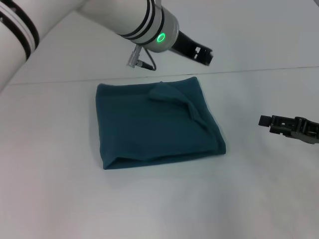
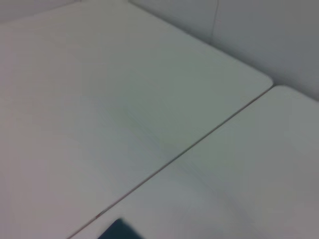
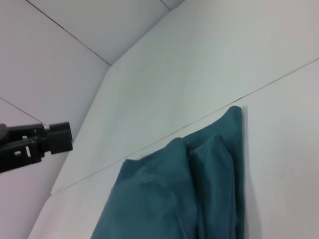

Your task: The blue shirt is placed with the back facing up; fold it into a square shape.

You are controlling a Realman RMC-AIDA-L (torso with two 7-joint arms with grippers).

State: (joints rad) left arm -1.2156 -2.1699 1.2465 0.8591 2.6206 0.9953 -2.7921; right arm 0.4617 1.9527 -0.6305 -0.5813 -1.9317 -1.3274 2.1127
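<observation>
Left gripper (image 1: 205,54): I have it raised above the table just past the far edge of the shirt, carrying nothing; its fingers are nearly closed.
Right gripper (image 1: 269,121): I see it hovering off to the right of the shirt, well apart from the cloth, nothing in it; its finger gap I cannot tell.
Blue shirt (image 1: 157,124): it lies mid-table as a compact, roughly square teal bundle, plain side up, several layers deep. In the right wrist view the blue shirt (image 3: 199,199) shows its stacked folds running along one edge.
Loose flap (image 1: 172,94): a puckered ridge sits at the far right corner and runs down the right side, so the top layer is not flat.
White table (image 1: 60,189): a seam line crosses it just behind the shirt.
Stage, as I judge it: folding looks essentially done; what remains is tidying.
How I would do it well: come down gently on the ridge, press and stroke outward toward the right edge, and avoid pinching deep, since a deep grab would likely drag lower layers and undo the square.
</observation>
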